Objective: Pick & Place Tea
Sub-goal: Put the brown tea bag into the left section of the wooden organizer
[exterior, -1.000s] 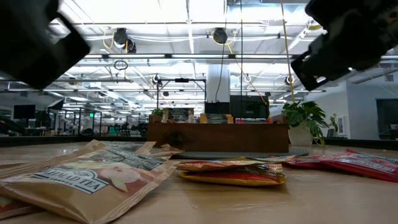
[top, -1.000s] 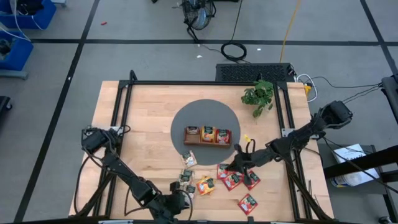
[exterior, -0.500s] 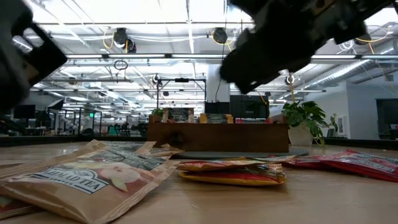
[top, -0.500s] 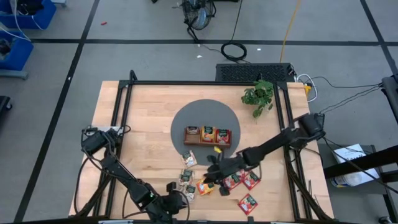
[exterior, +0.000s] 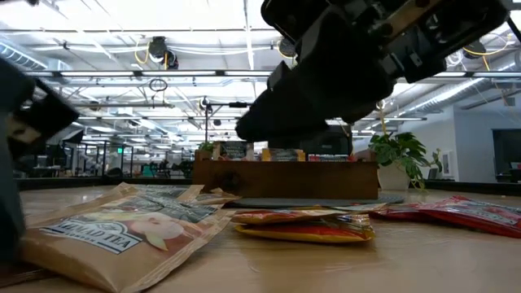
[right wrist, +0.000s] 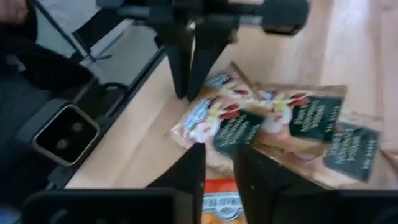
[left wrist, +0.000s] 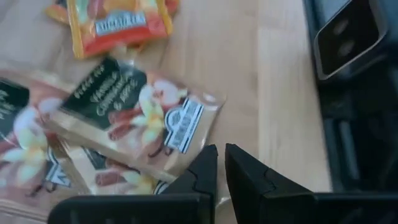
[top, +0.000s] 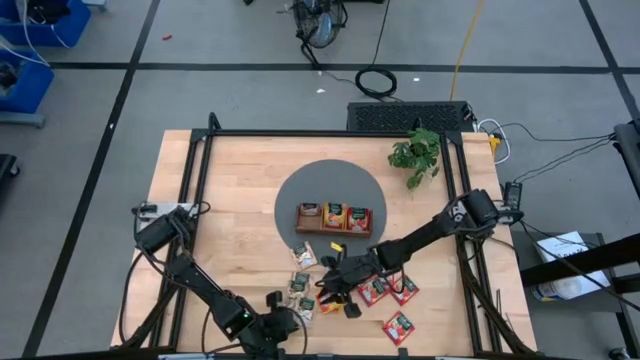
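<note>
Right gripper (right wrist: 217,163) fingers stand slightly parted, holding nothing, above the orange tea packet (right wrist: 222,204); left gripper (left wrist: 221,165) nearly closed, empty.

**Setting: robotics laboratory in an open industrial hall**

Wooden work table (top: 240,190) framed by black metal rails (top: 330,133), standing on grey concrete floor (top: 250,40) marked with dark taped lines. Loose cables (top: 377,80) and a yellow cord (top: 465,45) trailing across the floor; blue storage bins (top: 25,75) at one edge. Beyond the table, exposed ceiling trusses with strip lights (exterior: 244,32), ventilation fans (exterior: 158,50), and rows of monitors (exterior: 32,146) at distant workstations.
</note>
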Motion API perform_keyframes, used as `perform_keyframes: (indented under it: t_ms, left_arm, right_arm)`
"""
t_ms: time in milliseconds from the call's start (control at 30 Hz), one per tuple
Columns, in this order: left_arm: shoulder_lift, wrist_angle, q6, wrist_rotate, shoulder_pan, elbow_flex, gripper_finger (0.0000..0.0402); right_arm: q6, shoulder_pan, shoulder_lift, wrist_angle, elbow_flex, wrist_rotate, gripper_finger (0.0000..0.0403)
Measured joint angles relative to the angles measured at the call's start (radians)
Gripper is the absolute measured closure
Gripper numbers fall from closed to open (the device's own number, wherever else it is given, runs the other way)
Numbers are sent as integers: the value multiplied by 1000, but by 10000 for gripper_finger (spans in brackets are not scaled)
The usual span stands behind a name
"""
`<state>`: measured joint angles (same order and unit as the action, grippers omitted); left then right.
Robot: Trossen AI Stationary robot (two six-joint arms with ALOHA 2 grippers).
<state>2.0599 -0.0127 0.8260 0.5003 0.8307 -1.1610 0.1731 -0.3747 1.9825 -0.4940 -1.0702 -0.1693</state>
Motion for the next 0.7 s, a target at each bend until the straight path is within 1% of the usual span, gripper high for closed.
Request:
perform_keyframes:
  t_ms: [133,267,467,700]
  left_arm:
    - [5,3,-13,23,-5,0,364]
    - [6,7,-31,24,-14,0,364]
    - [6,-6,-34,24,-37,0,364]
    - [6,-12,-37,24,-57,0,364]
  right_arm:
    - [27,-6,0,1,0,22,286]
    - [54,-7,1,3,21,62,264]
    - [101,2,1,7,52,66,260]
    - [104,10,1,16,56,65,263]
